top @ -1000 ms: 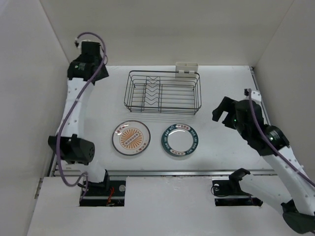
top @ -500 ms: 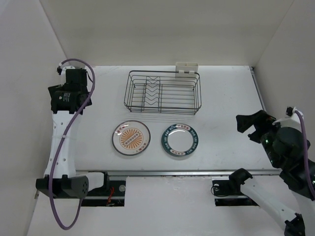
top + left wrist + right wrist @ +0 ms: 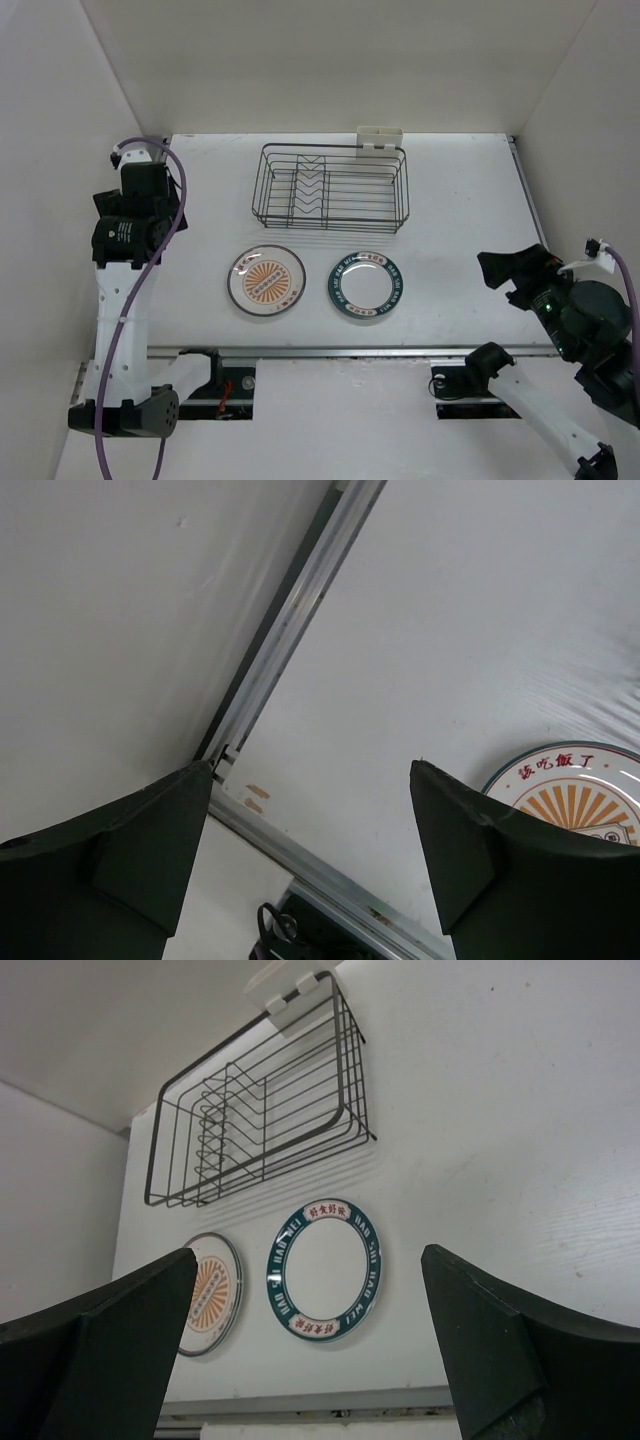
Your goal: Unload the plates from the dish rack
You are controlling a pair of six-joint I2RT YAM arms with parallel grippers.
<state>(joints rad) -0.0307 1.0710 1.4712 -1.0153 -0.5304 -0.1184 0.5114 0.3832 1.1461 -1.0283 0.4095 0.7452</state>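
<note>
Fingers (image 3: 150,850), left gripper (image 3: 310,770): spread apart, empty, near the table's left edge. Right gripper (image 3: 308,1252): spread wide, empty, far right. I count 2 plates, sunburst plate (image 3: 266,279) and teal plate (image 3: 367,284), flat on table (image 3: 460,200) before dish rack (image 3: 330,148), which holds none. Risk: a low-sweeping arm could shove either plate.

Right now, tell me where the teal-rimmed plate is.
In the top view, the teal-rimmed plate lies flat on the table, just right of the sunburst plate and on the near side of the dish rack.
</note>
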